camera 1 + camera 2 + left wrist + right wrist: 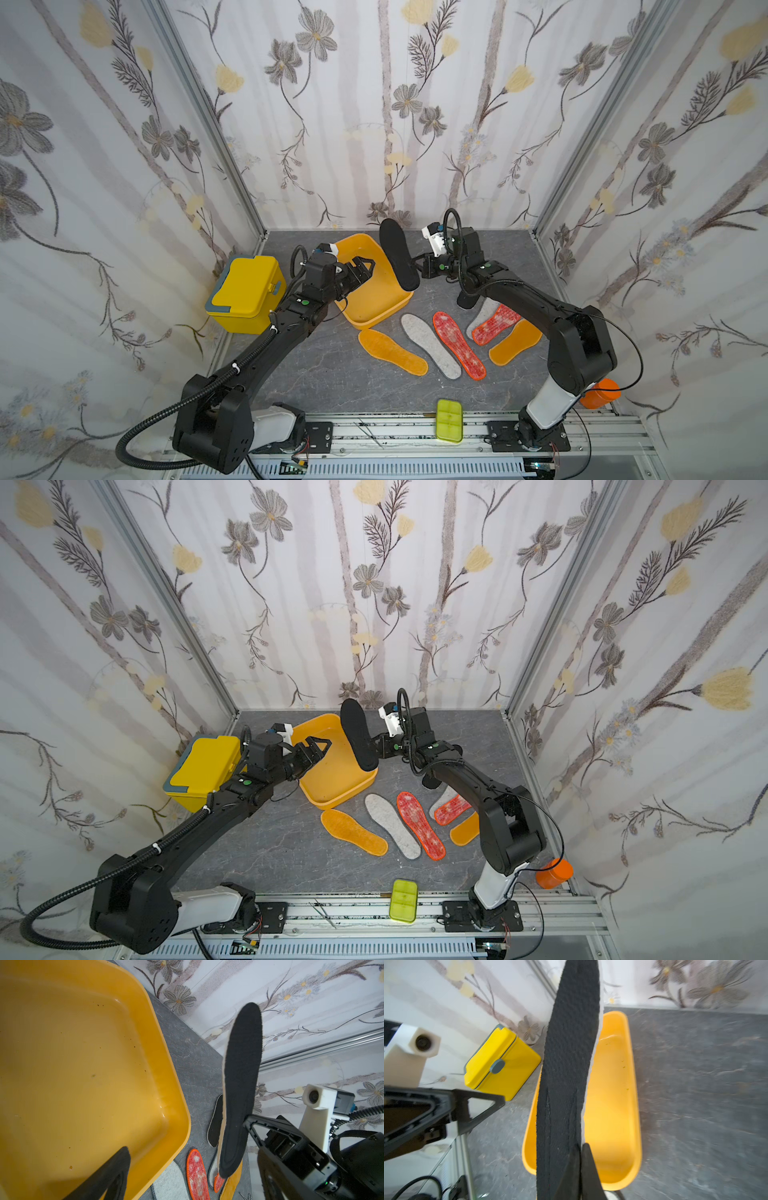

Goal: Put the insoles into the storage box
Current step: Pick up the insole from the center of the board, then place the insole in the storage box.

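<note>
Our right claw (417, 262) pinches a black insole (398, 253); left claw (363, 272) spread.
We see grey marbled tabletop (324, 374), floral walls (353, 124); the storage box (376, 322) shows its bare floor.

No readable text, label, brand or number shows on anything.

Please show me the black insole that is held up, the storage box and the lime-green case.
held black insole (399, 254), in a top view, middle of its black face.
storage box (384, 315), in a top view, its near wall.
lime-green case (449, 420), in a top view, its centre.
</note>
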Robot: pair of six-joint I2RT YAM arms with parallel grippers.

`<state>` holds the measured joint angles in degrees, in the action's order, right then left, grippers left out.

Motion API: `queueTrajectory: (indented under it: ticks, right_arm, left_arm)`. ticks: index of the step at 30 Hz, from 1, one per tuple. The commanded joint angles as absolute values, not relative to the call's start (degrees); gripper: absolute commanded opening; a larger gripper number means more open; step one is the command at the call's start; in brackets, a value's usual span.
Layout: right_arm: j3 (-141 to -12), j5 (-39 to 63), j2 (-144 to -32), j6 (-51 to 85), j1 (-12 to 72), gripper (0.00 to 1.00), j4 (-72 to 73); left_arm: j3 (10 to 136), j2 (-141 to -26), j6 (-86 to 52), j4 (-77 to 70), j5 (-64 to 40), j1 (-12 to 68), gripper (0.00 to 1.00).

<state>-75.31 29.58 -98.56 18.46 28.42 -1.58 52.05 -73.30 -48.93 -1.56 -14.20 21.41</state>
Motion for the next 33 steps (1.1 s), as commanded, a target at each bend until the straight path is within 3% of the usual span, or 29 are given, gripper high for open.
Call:
queueTrajectory:
  ticks: [1, 6, 16, 30, 33]
  right_arm:
    - [-76.3, 32.7, -99.9, 20.6, 30.9, 0.00, 0.0]
    - [-76.9, 33.5, -102.1, 22.1, 33.2, 0.00, 2.0]
    - [-80.5, 34.8, -105.6, 21.3, 35.6, 0.00, 0.9]
    - [-80.1, 35.0, -105.5, 21.8, 36.7, 0.00, 0.9]
    - [-80.0, 35.0, -105.6, 22.0, 36.8, 0.00, 1.2]
  left_arm:
    - [52.2, -74.2, -48.2, -3.4, -15.3, 21.7, 0.85]
    - [50.1, -74.7, -49.5, -2.9, -14.8, 22.0, 0.67]
    - [47.8, -75.1, -50.7, -4.0, -14.7, 22.3, 0.62]
    - [48.6, -76.3, -51.1, -5.6, -14.9, 22.3, 0.25]
    - [48.6, -76.3, -51.2, -5.6, -14.8, 22.3, 0.22]
